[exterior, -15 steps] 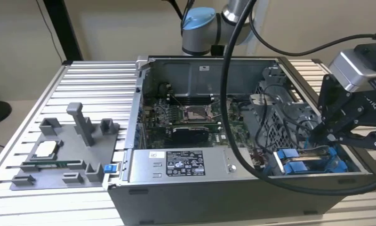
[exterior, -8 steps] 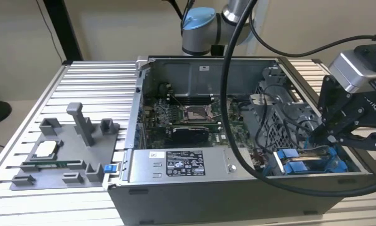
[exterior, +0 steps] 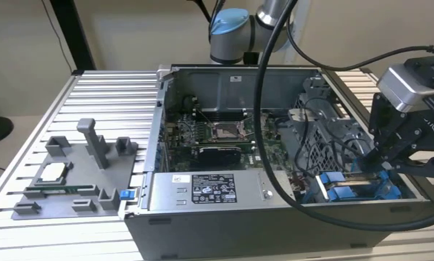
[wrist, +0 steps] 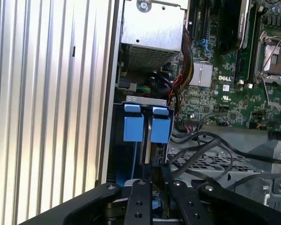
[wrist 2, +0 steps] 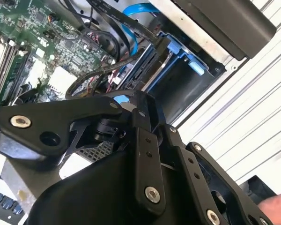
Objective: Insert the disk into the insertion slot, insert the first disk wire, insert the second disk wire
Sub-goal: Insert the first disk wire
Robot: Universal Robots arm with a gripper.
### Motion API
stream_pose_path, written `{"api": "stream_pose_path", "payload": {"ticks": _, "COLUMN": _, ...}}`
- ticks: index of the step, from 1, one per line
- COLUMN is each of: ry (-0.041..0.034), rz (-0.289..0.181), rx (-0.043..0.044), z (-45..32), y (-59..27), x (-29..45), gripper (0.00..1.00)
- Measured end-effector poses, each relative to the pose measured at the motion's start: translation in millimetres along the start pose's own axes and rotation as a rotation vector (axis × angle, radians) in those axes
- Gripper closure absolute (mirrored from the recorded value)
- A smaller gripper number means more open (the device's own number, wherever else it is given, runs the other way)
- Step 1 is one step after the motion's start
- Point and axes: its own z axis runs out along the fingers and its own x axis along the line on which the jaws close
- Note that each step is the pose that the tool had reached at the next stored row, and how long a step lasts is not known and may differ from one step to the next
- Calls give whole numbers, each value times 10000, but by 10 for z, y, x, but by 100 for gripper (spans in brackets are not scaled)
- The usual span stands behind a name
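Beige wall (exterior: 130, 32) behind a ribbed aluminium table (exterior: 108, 92).

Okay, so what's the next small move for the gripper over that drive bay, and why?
Probably a slow, short move straight down. The gripper hangs just over the insertion slot, in line with its blue tabs, and black cables lie close beside it, so drifting sideways could snag them.

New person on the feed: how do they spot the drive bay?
In the open computer case, go to the near corner at the exterior view's right, by the gripper. The insertion slot there has bright blue plastic parts, unlike the grey labelled power supply box beside it.
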Motion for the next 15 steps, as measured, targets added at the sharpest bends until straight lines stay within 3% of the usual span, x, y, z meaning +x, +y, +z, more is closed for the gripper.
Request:
{"api": "stream_pose_path", "payload": {"ticks": 5, "ry": 17, "rz": -22, "rx": 233, "z": 30, "y": -1, "x": -7, "gripper": 100}}
{"api": "stream_pose_path", "payload": {"ticks": 15, "ry": 15, "rz": 404, "rx": 364, "z": 86, "y": -4, "x": -32, "gripper": 100}}
